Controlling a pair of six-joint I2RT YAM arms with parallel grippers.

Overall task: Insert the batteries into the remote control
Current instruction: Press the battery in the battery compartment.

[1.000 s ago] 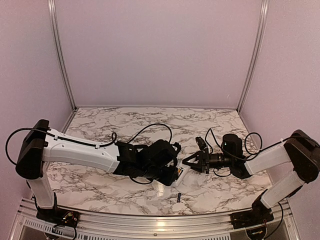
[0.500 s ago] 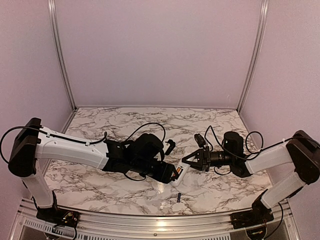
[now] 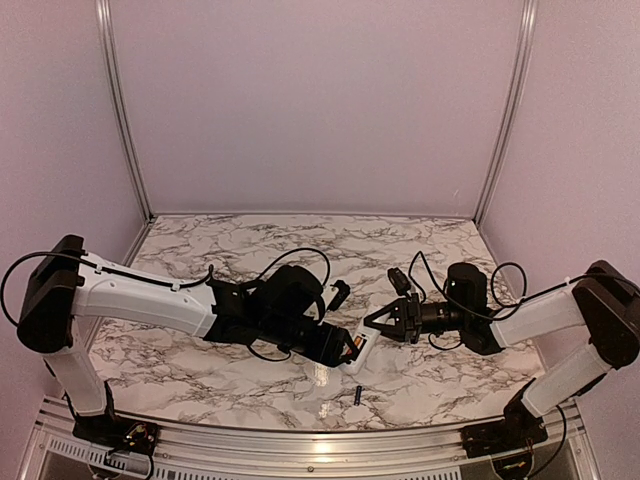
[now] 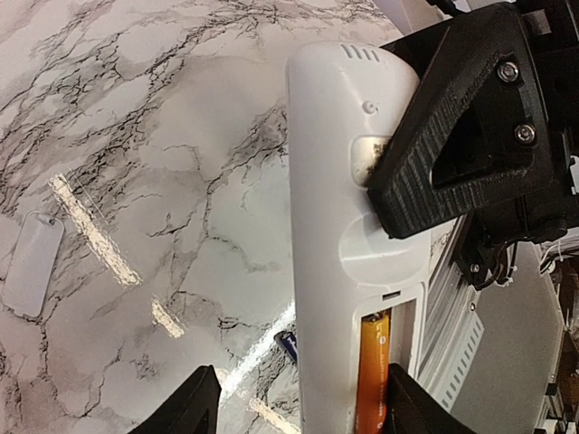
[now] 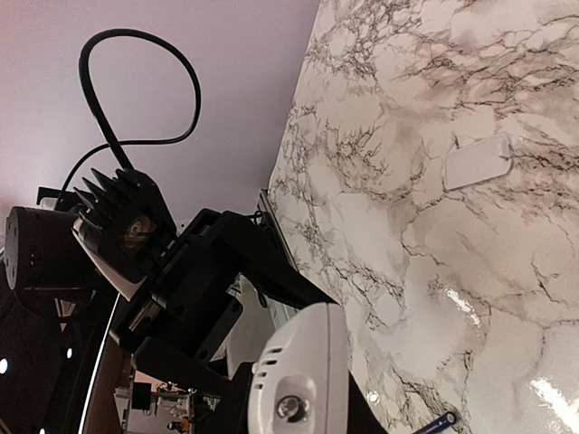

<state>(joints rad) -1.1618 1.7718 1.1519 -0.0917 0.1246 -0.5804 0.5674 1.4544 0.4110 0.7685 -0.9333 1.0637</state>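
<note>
Our right end effector (image 3: 374,327) grips the light, slippery-looking remote control (image 4: 330,181) by its end; our left end effector (image 4: 303,407) hangs open.

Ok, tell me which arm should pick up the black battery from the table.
Left. The left gripper is open and empty near the black battery; the right gripper is shut on the remote control.

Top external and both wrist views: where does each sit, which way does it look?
Top external: above, behind, looking down on table; left arm, right arm show.
Left wrist: on left arm, looks along the remote; own fingers, right gripper show.
Right wrist: on right arm, faces the remote's end; left arm shows.
Wrist views share remote, black battery, white strip.
</note>
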